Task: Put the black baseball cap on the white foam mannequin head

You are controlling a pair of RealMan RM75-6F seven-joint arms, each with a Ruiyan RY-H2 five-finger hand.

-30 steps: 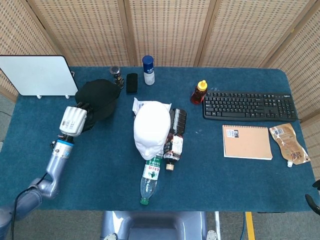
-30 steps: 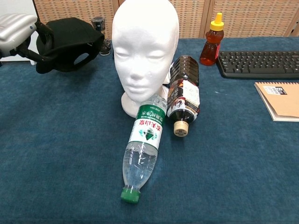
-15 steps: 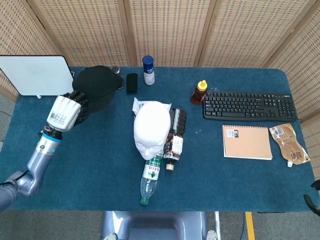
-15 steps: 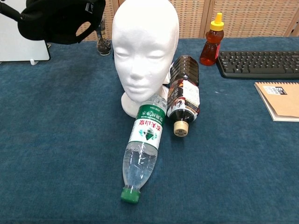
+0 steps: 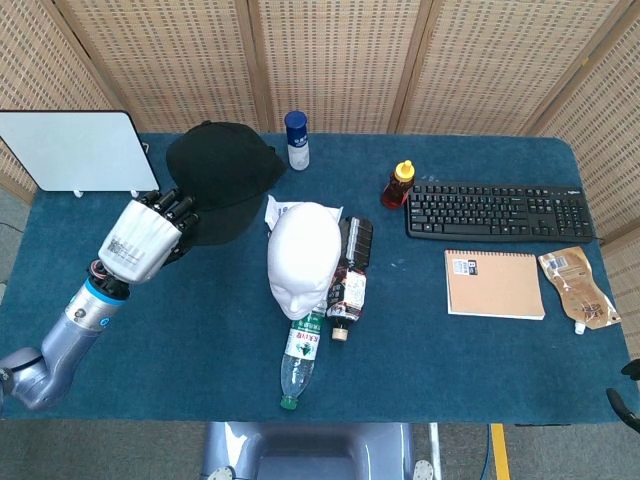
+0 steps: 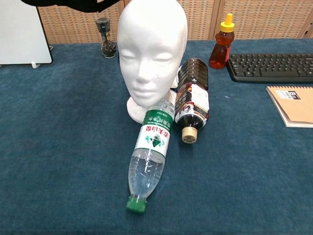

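Overhead, black cap [image 5: 222, 165] in left robot hand [image 5: 145, 238].

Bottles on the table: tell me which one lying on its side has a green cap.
The clear water bottle with the green-and-white label, lying in front of the mannequin head. The dark bottle beside it also lies flat, but its cap is tan; the honey bottle stands upright.

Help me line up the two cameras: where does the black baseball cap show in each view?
Head view: the black baseball cap is upper left, held by the left robot hand, left of and behind the white foam mannequin head.
Chest view: only the cap's lower edge shows at the top left border.
Shared landmark: the mannequin head, near centre in both, with the cap to its left.
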